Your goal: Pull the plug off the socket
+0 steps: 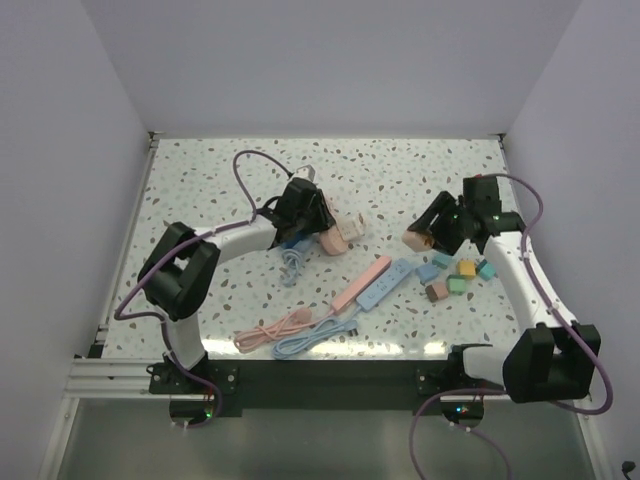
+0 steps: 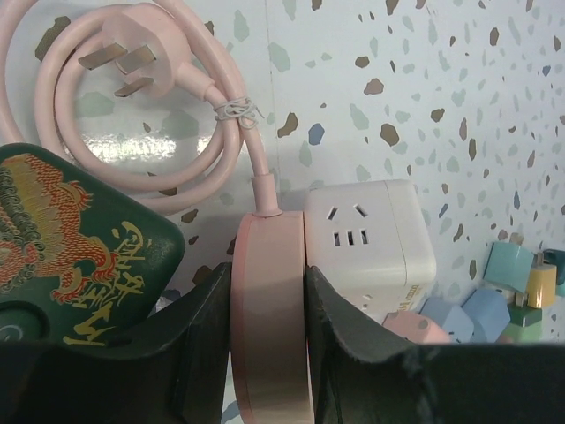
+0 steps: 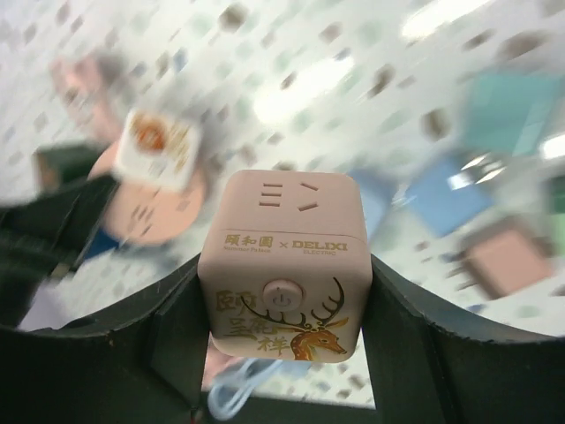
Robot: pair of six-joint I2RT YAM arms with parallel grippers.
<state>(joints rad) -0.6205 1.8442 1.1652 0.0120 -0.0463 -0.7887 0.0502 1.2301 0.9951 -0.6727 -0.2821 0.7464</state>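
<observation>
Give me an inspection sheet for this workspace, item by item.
Surface: speckled table, evenly lit.
Job's things: pink socket gripped edge-on; pink cube held well apart from it.
Clutter: white adapter against the pink socket; coloured blocks; green dragon-printed item.
Grippers: left gripper shut on the pink socket; right gripper shut on the pink cube.
Cables: tied pink cord with bare plug; spare power strips with bundled cords.
Surroundings: plain white walls; nothing else seen.
</observation>
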